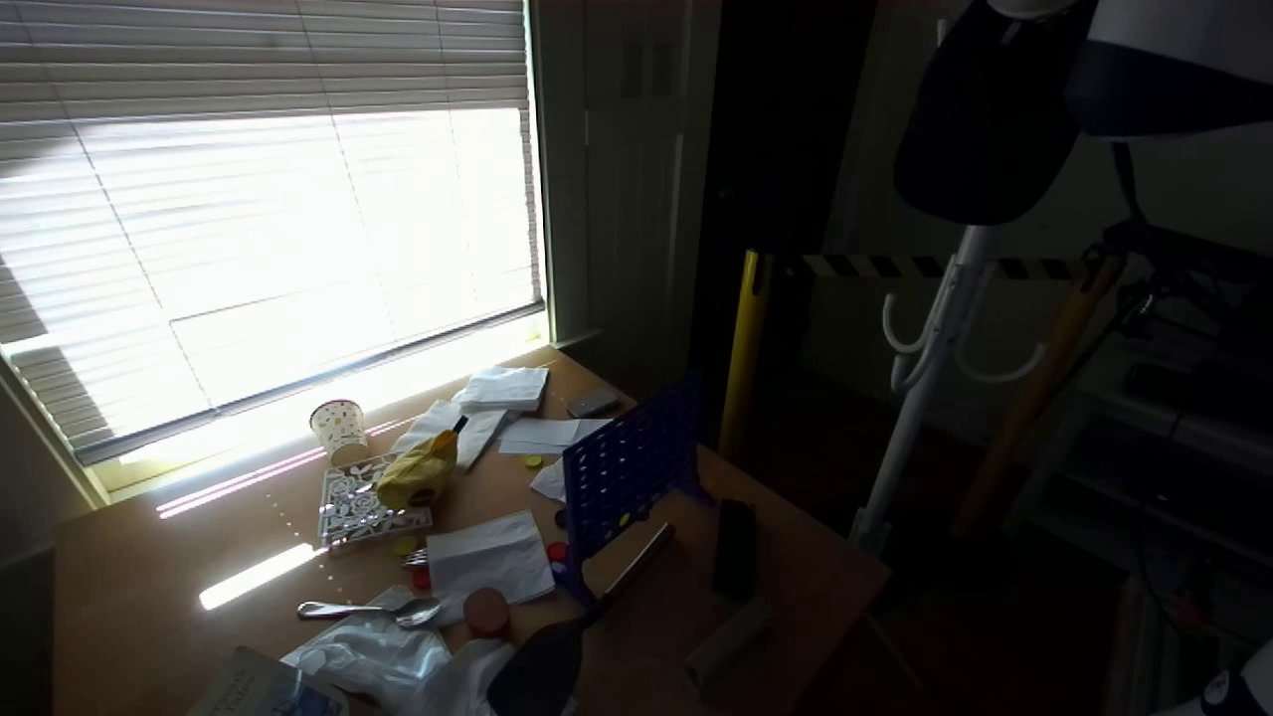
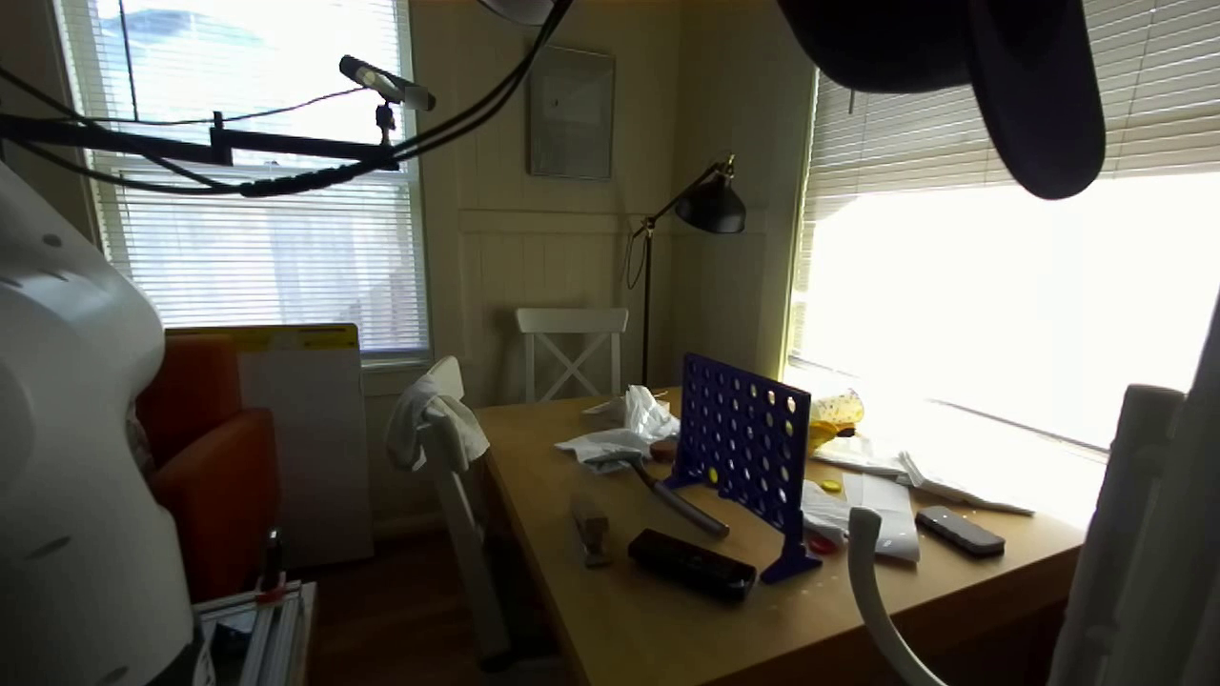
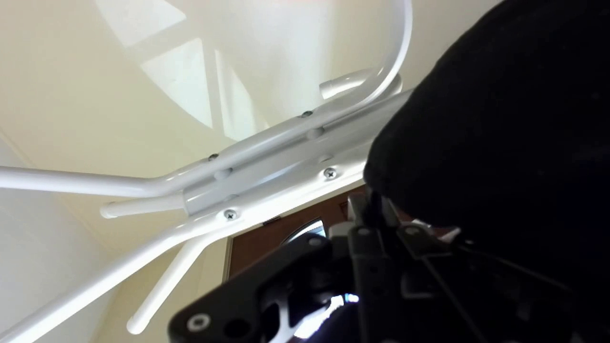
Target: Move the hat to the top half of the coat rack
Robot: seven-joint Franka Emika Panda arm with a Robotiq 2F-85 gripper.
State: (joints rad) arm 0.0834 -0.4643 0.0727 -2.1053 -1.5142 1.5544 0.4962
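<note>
The hat (image 1: 985,129) is a dark cap in front of the upper pole of the coat rack (image 1: 920,418) in an exterior view. It also hangs at the top edge in an exterior view (image 2: 886,43), brim pointing down. The white rack also shows there (image 2: 1134,553), with a curved hook below the hat. In the wrist view the hat (image 3: 505,119) fills the right side, and the rack's pole and hooks (image 3: 281,152) lie beside and behind it. My gripper (image 3: 379,209) is shut on the hat's edge. Whether hat and rack touch I cannot tell.
A table (image 1: 129,607) holds a blue game frame (image 1: 636,467), a yellow object (image 1: 418,472), papers and utensils. A yellow post (image 1: 746,348) with a striped band stands near the rack. The white arm (image 2: 86,429) stands opposite the rack; black cables (image 2: 477,114) cross above.
</note>
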